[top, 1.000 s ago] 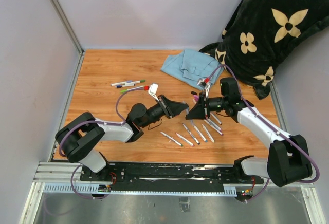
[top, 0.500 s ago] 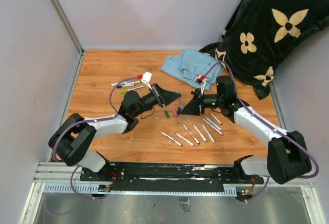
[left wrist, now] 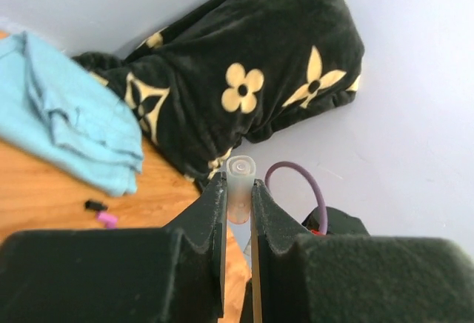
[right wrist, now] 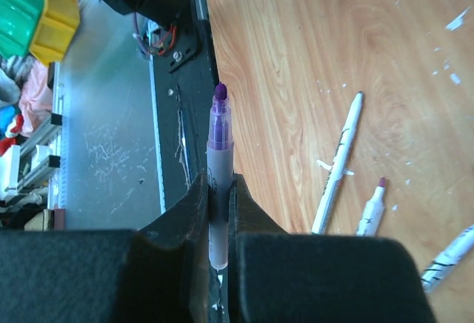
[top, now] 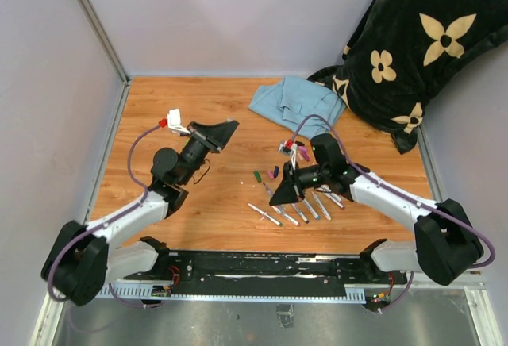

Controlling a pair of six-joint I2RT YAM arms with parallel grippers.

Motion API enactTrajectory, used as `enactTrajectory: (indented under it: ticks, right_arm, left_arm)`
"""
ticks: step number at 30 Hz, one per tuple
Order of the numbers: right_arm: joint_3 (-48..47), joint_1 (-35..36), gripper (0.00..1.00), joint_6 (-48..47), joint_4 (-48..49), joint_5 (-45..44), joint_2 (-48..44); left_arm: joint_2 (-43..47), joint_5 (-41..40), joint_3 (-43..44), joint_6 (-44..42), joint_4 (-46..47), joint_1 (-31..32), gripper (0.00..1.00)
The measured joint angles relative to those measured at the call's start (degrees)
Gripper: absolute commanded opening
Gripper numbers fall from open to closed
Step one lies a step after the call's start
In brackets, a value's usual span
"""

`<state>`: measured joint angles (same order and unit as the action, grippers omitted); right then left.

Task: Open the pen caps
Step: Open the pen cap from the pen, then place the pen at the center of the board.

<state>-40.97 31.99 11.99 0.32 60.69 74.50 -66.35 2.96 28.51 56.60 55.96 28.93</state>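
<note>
The left arm runs from its base at the near left of the counter (top: pixel 159 100) diagonally up and inward, elbow low. Its forearm rises so the left hand (top: pixel 227 126) points toward the far right, held above the counter. Its 2 fingers (left wrist: pixel 211 212) stand almost together, pinching a clear cap (left wrist: pixel 241 169) between their tips. The right arm climbs from its near-right base along the right side, bends at the elbow and comes inward, with the right hand (top: pixel 275 200) angled down toward the near left. Its 2 fingers (right wrist: pixel 194 197) are clamped on a purple-tipped marker (right wrist: pixel 219 141), which pokes out beyond them. The 2 hands are well apart.
</note>
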Motion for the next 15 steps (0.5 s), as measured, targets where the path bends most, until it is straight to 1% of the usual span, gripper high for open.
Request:
enactTrajectory:
  ticks: [3,5,6,7,9,12,15]
  right_arm:
    - [1.3,4.3,0.01,0.7,-0.2,-5.0,-1.2]
    - [1.6,7.5,0.01,1.6,-0.3,-8.5,-1.4]
    - [1.6,11.9,0.01,3.1,-0.8,-13.6,-0.8]
    - [1.6,11.9,0.01,3.1,-0.8,-13.7,-0.8]
    - [0.2,15.3,0.01,3.4,-2.4,-18.5,1.0]
    - [-1.8,22.4,0.01,3.5,-4.1,-23.9,5.0]
    - [-2.3,25.8,0.01,3.4,-5.9,-27.9,6.8]
  left_arm:
    - [7.6,-1.1,-4.0,-0.3,-7.1,0.0,0.00]
    - [14.0,-2.4,-6.9,-0.4,-14.5,0.0,0.00]
    - [22.7,-4.8,-10.7,-0.3,-27.3,0.0,0.00]
    - [22.9,-4.9,-10.9,-0.3,-27.8,0.0,0.00]
    - [26.4,-5.6,-12.3,0.5,-33.4,0.0,0.00]
    - [30.8,-6.2,-14.5,1.9,-41.6,-0.1,0.00]
    - [31.9,-6.6,-14.6,3.3,-47.3,-0.1,0.00]
